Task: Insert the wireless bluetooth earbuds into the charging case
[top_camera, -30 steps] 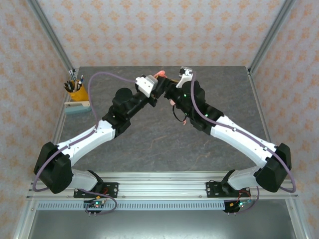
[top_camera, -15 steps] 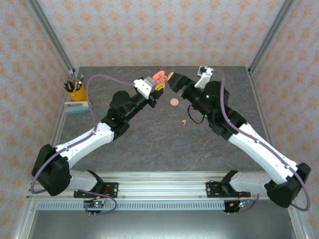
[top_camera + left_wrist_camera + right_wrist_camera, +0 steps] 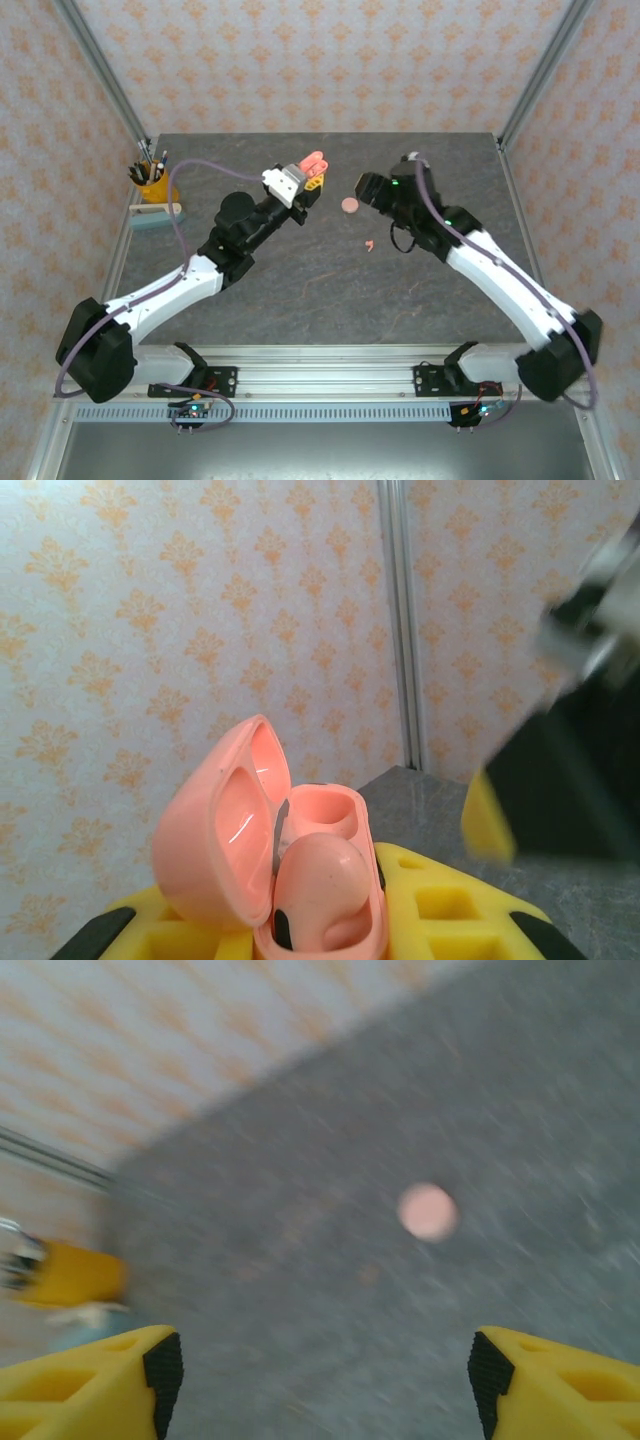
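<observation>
The left gripper (image 3: 313,173) is clenched on the open pale-pink plastic charging case (image 3: 262,852), raised above the grey stone-look table (image 3: 300,280), one pink earbud (image 3: 318,880) seated inside. The right gripper (image 3: 320,1380) hangs spread and empty near a round pink object (image 3: 428,1211); another tiny earbud (image 3: 369,245) lies on the table

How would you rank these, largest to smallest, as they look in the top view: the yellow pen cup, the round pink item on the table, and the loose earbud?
1. yellow pen cup
2. round pink item
3. loose earbud, a tiny speck
</observation>
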Controlling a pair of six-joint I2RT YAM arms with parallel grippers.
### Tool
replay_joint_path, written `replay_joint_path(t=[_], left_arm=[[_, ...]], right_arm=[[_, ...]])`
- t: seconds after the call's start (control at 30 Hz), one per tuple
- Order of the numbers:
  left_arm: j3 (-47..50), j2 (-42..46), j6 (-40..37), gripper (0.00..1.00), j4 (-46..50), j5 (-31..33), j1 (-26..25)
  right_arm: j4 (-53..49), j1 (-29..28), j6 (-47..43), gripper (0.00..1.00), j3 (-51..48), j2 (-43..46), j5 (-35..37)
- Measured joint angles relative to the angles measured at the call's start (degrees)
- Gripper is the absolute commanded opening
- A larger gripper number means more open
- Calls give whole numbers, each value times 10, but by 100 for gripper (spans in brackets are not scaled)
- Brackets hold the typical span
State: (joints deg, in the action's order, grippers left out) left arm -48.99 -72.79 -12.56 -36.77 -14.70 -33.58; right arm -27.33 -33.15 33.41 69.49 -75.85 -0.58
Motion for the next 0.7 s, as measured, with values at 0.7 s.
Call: replay_joint_path(t=[0.7], left_arm=[[16,19,-6,0,1,2,7]], right_arm=[[-185,0,-97,58,136,-363,22]])
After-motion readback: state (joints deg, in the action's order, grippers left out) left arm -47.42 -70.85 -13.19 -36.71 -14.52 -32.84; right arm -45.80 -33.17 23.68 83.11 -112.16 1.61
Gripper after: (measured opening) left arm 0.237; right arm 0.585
